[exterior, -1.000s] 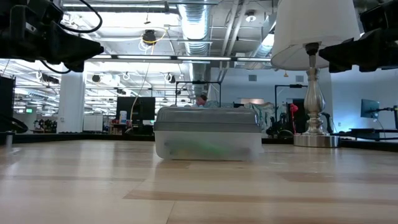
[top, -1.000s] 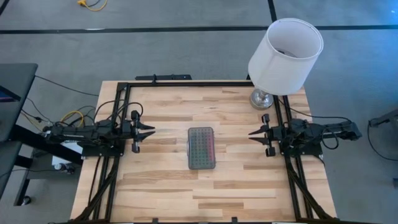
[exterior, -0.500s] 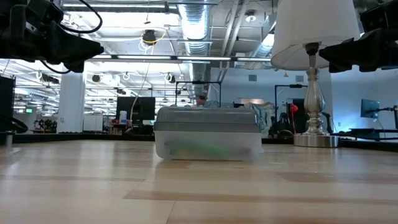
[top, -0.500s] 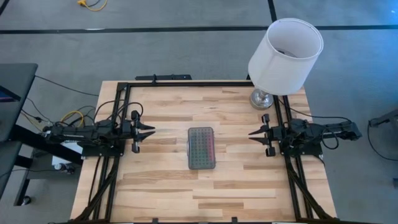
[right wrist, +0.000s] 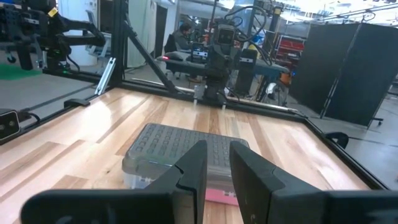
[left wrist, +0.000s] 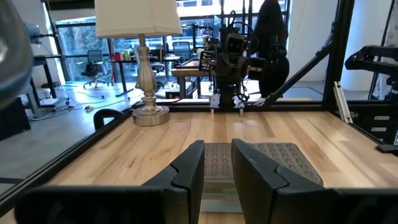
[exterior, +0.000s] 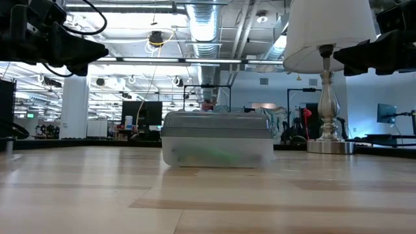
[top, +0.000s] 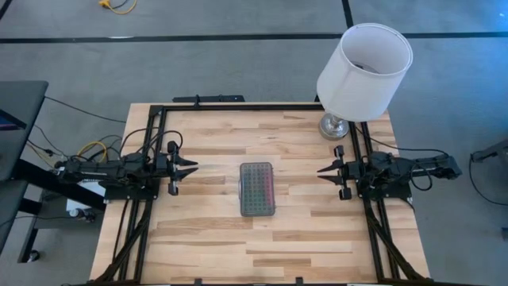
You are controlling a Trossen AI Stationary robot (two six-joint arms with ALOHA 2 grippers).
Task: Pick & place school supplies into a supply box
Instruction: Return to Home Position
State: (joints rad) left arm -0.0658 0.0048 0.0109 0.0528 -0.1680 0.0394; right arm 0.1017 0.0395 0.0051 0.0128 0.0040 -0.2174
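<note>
Supply box (top: 257, 189): lid down, desk (top: 206, 238) centre, well apart from both arms. Left pincer (top: 193, 167) and right pincer (top: 321, 171): nearly pressed together, empty, at desk sides. Risks: latch unconfirmed, lid may pop; lamp (top: 363, 59) near right arm, stray swing could clip shade.

I count one supply box (top: 257, 189), lying between my two claws: left claw (top: 193, 168) and right claw (top: 321, 171). One lamp (top: 363, 71) stands off beside my right claw. One table (top: 214, 238). The school supplies (exterior: 208, 156) inside show as green and pink smudges, perhaps several; I cannot count them.
</note>
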